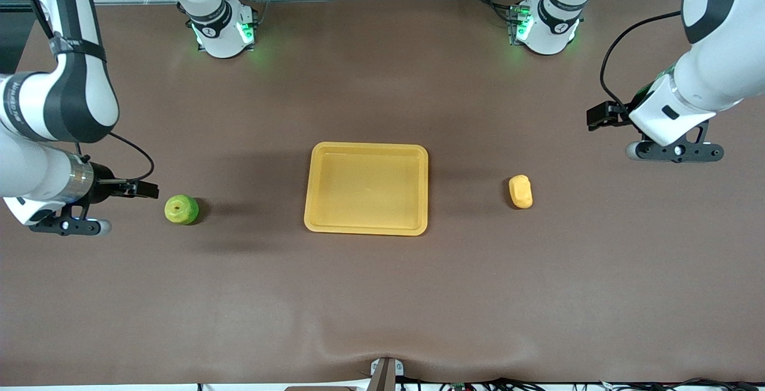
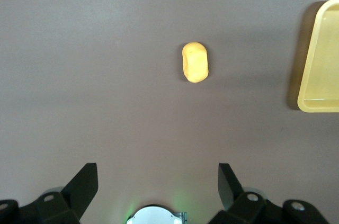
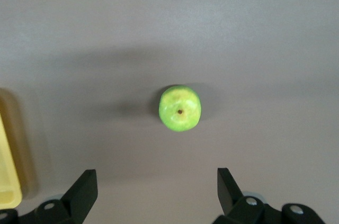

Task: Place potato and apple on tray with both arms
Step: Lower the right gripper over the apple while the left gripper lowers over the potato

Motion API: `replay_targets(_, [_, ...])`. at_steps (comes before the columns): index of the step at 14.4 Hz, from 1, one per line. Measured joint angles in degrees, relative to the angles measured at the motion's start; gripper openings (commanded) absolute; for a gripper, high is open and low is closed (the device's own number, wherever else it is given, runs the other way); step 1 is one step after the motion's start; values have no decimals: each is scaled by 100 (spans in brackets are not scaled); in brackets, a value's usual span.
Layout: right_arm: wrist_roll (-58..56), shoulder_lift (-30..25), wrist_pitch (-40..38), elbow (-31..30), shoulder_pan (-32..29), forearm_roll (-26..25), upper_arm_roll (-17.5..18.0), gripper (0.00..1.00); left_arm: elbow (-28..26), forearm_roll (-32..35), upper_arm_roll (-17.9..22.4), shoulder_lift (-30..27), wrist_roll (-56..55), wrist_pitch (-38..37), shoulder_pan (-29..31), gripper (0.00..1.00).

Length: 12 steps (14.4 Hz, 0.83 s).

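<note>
Two open grippers hung empty, left gripper (image 2: 157,181) and right gripper (image 3: 157,181), each spread for its fruit. Potato (image 1: 520,191) lay toward the left arm's end from the tray (image 1: 366,227), apple (image 1: 181,209) toward the right arm's.

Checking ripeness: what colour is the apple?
Yellow-green apple, with a brownish stem dimple; clearest in the right wrist view.
</note>
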Motion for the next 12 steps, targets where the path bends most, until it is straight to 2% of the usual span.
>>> replay_targets(8, [-33,612,657,-167,-108,13,-5,100,-189,-1,-142,301,-168,566,-3,100])
replay_targets(12, [-275,751,919,-173,-133,310,-5,100,-274,-1,-239,365,-277,630,-5,100])
